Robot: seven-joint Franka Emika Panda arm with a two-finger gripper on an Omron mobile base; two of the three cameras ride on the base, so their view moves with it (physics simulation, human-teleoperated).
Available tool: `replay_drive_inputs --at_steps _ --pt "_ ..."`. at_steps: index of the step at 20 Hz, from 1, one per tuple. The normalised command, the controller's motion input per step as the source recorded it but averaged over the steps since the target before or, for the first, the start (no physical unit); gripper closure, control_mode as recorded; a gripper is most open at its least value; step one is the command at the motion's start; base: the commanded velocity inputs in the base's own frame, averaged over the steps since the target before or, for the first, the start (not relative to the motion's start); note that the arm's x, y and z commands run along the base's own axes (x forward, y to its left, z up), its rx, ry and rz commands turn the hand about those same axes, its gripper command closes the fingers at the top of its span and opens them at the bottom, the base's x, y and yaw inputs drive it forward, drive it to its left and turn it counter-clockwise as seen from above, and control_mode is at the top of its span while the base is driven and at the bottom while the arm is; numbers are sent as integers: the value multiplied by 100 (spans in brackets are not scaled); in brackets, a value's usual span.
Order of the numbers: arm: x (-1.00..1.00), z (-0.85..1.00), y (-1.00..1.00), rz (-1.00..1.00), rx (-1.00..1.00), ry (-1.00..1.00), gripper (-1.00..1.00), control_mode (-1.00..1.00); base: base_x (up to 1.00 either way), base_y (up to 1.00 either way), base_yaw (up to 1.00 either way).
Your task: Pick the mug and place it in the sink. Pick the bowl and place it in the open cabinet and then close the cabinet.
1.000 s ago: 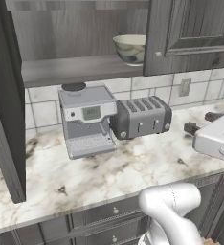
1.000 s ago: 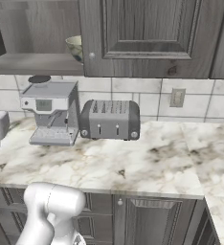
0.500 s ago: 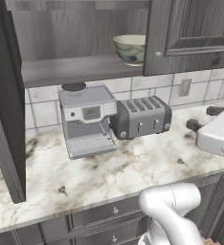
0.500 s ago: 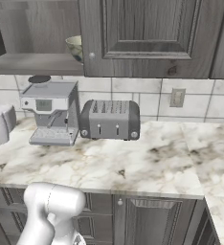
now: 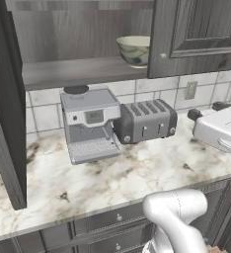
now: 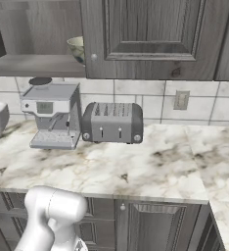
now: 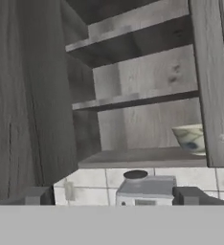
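The cream bowl (image 5: 134,49) with blue-green blotches sits on the lower shelf of the open cabinet (image 5: 83,71), at its right end, half behind the shut right door (image 5: 201,29). It also shows as the bowl (image 6: 77,48) and the bowl (image 7: 190,139). The cabinet's left door (image 5: 6,108) stands swung open. My gripper (image 5: 206,109) hovers over the counter's right part, well below and in front of the shelf. It is open, and in the hand view the gripper (image 7: 115,198) has nothing between its fingers. The mug and the sink are out of view.
A grey coffee machine (image 5: 90,123) and a dark toaster (image 5: 144,121) stand against the tiled wall on the marble counter (image 5: 137,173), under the cabinet. A wall socket (image 5: 190,90) is to the right of the toaster. Drawer fronts (image 5: 102,220) run below the counter edge.
My hand has risen a little over the counter's right part. The bowl, the cabinet doors and the appliances have stayed put.
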Motion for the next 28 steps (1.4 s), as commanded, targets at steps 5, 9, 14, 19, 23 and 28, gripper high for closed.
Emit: replay_drive_inputs --at_steps 5,9,14,19,23,28 --pt "52 -100 82 -8 49 -37 -100 -100 0 0 0" --pt "36 -100 100 -13 42 -42 -100 -100 0 0 0" --pt "-39 -100 60 -13 31 -63 -100 -100 0 0 0" --pt "-100 -73 -1 -9 16 -62 -100 -100 0 0 0" --pt "-100 -88 -1 -10 4 -47 -100 -100 0 0 0" --pt "-90 -98 61 -8 0 -38 -100 -100 0 0 0"
